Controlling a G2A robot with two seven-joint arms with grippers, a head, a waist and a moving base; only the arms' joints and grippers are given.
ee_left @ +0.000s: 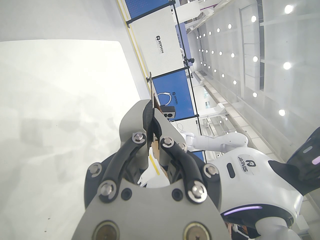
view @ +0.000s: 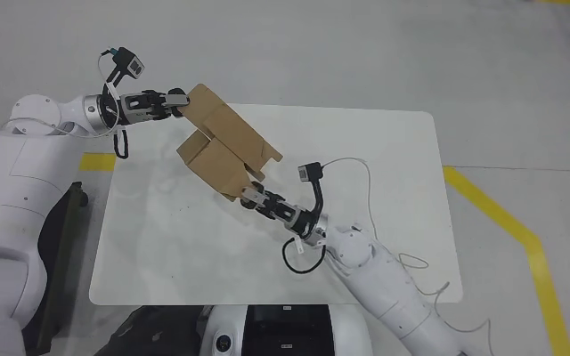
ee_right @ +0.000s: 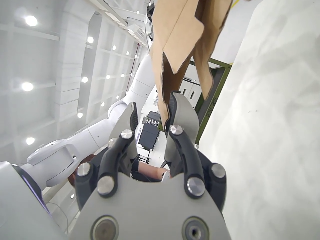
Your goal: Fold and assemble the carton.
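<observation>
White worktop (view: 374,178) on a grey floor with yellow lines, ceiling lights overhead.

Carton (view: 227,142): brown card, partly opened into a tube, end flaps splayed. It is held over the worktop's far left corner and seems clear of the surface.

Left gripper (view: 181,101): clenched on the carton's far end, nearest that corner. From its wrist, the fingers (ee_left: 160,126) meet on a thin card edge (ee_left: 151,86) seen end-on.

Right gripper (view: 252,196): at the carton's near end, toward the middle of the worktop. From its wrist it is released. One flap of the carton (ee_right: 180,26) drops between the fingers and lies against one pad (ee_right: 178,106). The other finger stands apart from the card.

Risks, as judged:
- The only real hold is the left pinch on one flap. The carton's weight could swing it about that pinch, or the flap could slide out.
- If the right jaws close now, they may catch only the flap's tip. Such a bite could crumple the corner, not fold it on its crease.
- If the arms then pull apart or twist unevenly, the card could tear at a slit or collapse flat.
- The loose flaps hang toward the worktop. Lowering at a tilt could snag one and bend it the wrong way.
</observation>
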